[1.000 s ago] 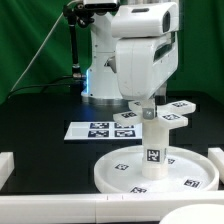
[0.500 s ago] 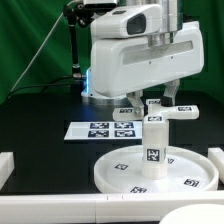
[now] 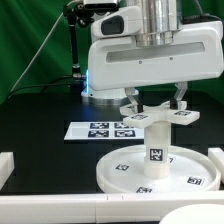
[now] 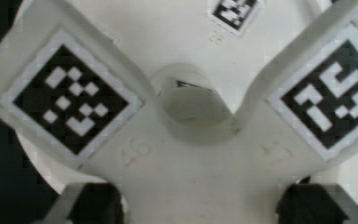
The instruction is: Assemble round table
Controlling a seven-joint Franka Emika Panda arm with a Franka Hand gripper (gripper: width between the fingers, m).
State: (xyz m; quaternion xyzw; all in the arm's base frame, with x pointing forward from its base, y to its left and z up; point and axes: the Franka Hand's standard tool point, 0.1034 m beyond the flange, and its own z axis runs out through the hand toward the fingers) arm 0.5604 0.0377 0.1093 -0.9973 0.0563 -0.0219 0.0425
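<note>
White plastic parts sit on a black counter point(image 3: 30, 115). From the exterior view's left: the marker board point(image 3: 100, 130) lies flat (a sheet of printed tags), then the large rimmed round disc point(image 3: 125, 180) sits near the front edge with the short thick cylinder leg point(image 3: 155, 158) standing upright at its centre. Directly above the leg, the cross-shaped foot piece point(image 3: 152, 118) is held level by the pincer point(image 3: 153, 98), its fingers clamped on either side. The wrist view shows the foot piece's tagged arms point(image 4: 73, 92) close up.
</note>
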